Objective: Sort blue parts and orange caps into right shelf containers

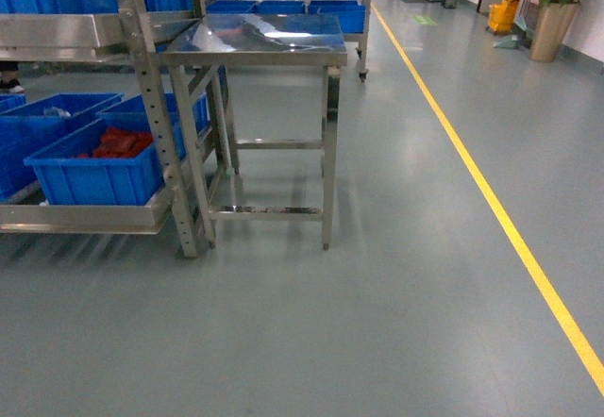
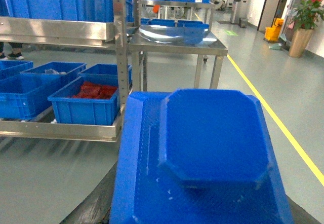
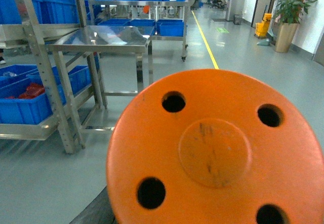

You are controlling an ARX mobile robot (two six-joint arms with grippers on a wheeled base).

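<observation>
Steel table [image 1: 255,44], potted plant [image 1: 557,7].

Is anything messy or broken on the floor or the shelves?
Nothing stands out. The steel table stands straight, the blue bin of red pieces sits squarely on its shelf, and the floor shows no spills.

Blue part [image 2: 212,138] and four-holed orange cap [image 3: 217,148], each close against its wrist camera.
</observation>
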